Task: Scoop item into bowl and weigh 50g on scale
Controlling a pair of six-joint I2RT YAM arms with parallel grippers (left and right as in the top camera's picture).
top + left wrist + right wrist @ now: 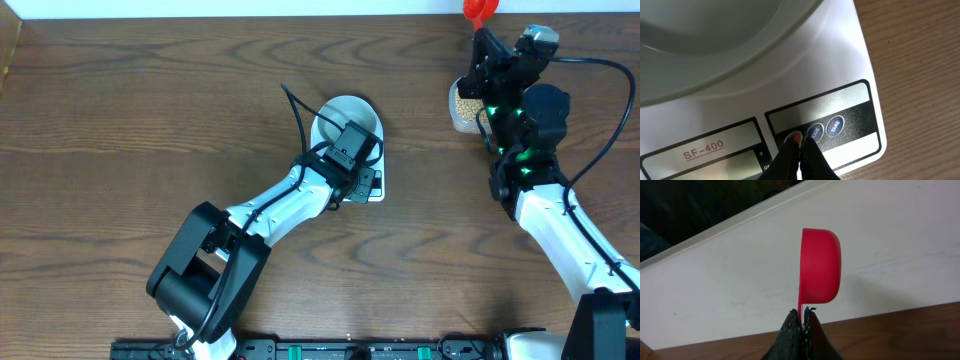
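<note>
left arm reaches in from the bottom edge of the wooden table, and its wrist covers the front of the scale from overhead. the pale bowl sits on the scale, mid table, cables crossing its left side. up close only bare pale inside shows. left gripper has its tips pinched together, nothing in them, touching the scale's front panel just left of the mode button. tare button is one over. far right, well apart from the scale, a clear tub holds the beans, with the right arm overhanging it. right gripper is clamped on the handle of a red scoop, held on its side against a white wall.
</note>
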